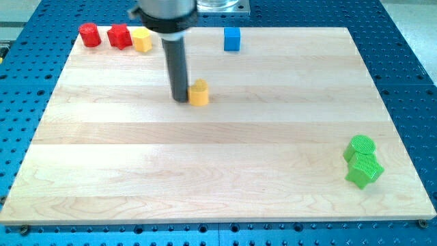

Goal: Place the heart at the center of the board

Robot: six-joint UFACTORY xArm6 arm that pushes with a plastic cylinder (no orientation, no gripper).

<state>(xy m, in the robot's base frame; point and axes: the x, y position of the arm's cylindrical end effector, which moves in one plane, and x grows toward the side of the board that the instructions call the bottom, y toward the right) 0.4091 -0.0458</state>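
Observation:
A small yellow block (199, 93), which looks like the heart, lies on the wooden board (218, 171), above and left of the board's middle. My tip (180, 100) stands right against this block's left side. The dark rod rises from it toward the view's top. A second yellow block (141, 39) sits near the board's top left corner; I cannot make out its shape.
Two red blocks (89, 34) (119, 35) lie beside the second yellow block at the top left. A blue cube (232, 39) sits at the top edge, right of the rod. A round green block (360, 147) and a green star-like block (364, 169) touch at the lower right.

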